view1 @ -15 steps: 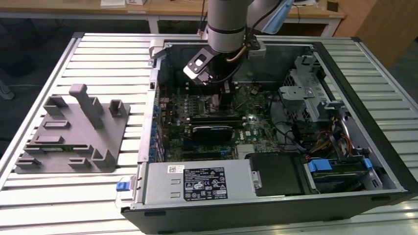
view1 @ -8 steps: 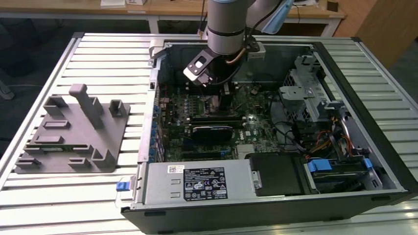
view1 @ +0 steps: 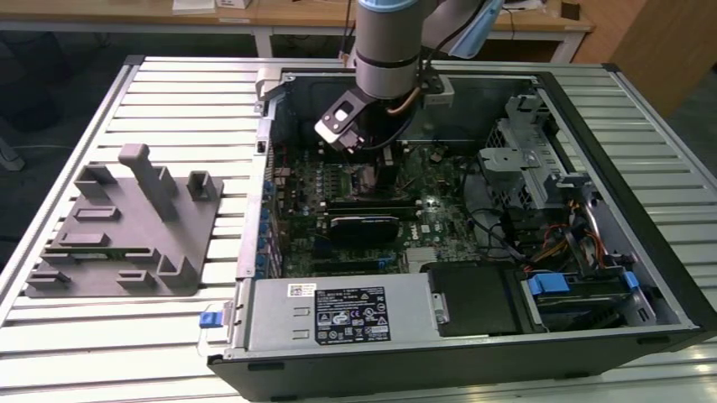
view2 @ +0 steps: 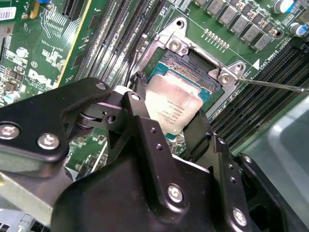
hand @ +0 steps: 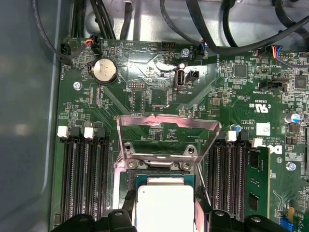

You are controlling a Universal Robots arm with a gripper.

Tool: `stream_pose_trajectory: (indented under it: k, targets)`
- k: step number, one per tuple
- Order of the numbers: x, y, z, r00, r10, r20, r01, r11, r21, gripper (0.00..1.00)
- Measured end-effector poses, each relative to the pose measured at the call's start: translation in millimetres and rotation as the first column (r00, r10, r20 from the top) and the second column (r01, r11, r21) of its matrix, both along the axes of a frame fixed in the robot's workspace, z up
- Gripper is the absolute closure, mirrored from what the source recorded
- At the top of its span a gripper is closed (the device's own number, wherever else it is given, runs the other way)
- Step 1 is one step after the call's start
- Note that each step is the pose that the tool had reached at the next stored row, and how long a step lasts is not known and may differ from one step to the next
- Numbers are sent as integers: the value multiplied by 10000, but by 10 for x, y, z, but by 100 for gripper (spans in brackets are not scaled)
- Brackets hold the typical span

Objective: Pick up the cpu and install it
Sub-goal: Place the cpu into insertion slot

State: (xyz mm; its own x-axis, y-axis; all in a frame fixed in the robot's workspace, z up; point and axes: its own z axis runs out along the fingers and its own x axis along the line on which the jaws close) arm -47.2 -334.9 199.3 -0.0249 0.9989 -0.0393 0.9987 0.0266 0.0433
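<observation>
The cpu (view2: 175,102), a flat square chip with a silvery top, sits between the two black fingers of my gripper (view2: 169,110), which is shut on it. It hangs slightly tilted just over the open socket (view2: 193,67) on the green motherboard. In the first wrist view the cpu (hand: 164,205) is above the socket frame, whose metal load plate (hand: 169,126) is flipped up and open. In the exterior view the gripper (view1: 375,164) reaches down into the open computer case (view1: 627,176), over the upper part of the board.
A grey plastic fixture tray (view1: 123,227) lies on the slatted table at the exterior view's left. Inside the case are a black block (view1: 364,227), the power supply (view1: 336,315) and a drive cage (view1: 538,168). Memory slots (hand: 87,179) flank the socket; a thin lever (view2: 275,85) sticks out beside it.
</observation>
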Motion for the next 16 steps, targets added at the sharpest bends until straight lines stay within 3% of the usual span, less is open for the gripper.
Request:
stream_pose_trajectory:
  k: [13, 14, 16]
  targets:
    - [-1, 0, -13, 10000, 0, 0, 0, 10000, 1, 45]
    - [-1, 0, -13, 10000, 0, 0, 0, 10000, 0, 38]
    - [-1, 0, -13, 10000, 0, 0, 0, 10000, -1, 38]
